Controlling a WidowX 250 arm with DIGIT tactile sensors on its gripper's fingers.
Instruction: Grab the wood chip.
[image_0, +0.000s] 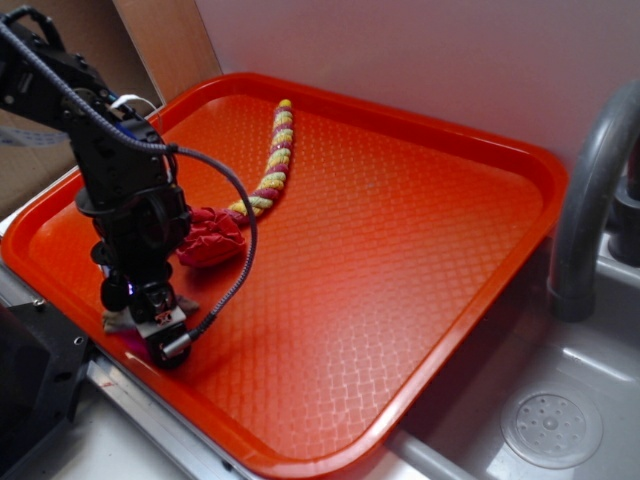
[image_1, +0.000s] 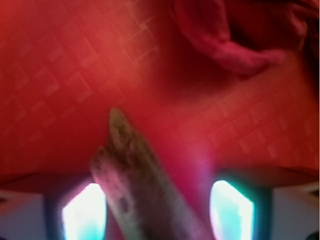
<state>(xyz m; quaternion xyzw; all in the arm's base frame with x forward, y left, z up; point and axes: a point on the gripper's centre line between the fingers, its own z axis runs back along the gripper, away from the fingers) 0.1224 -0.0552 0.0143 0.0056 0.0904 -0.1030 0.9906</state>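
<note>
No text or labels can be read anywhere (both views).

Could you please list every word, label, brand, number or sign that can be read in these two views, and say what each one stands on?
None can be read.
The black gripper carries a small pale patch near its tip, too small and blurred to tell whether it is lettering.
The red textured plastic tray, the red cloth wad, the striped braided rope and the grey-brown wood chip show no text.

The wood chip (image_1: 145, 185) looks rough and dull, the tray (image_0: 420, 250) is shiny bumpy plastic, and the red cloth wad (image_0: 212, 240) looks soft.
</note>
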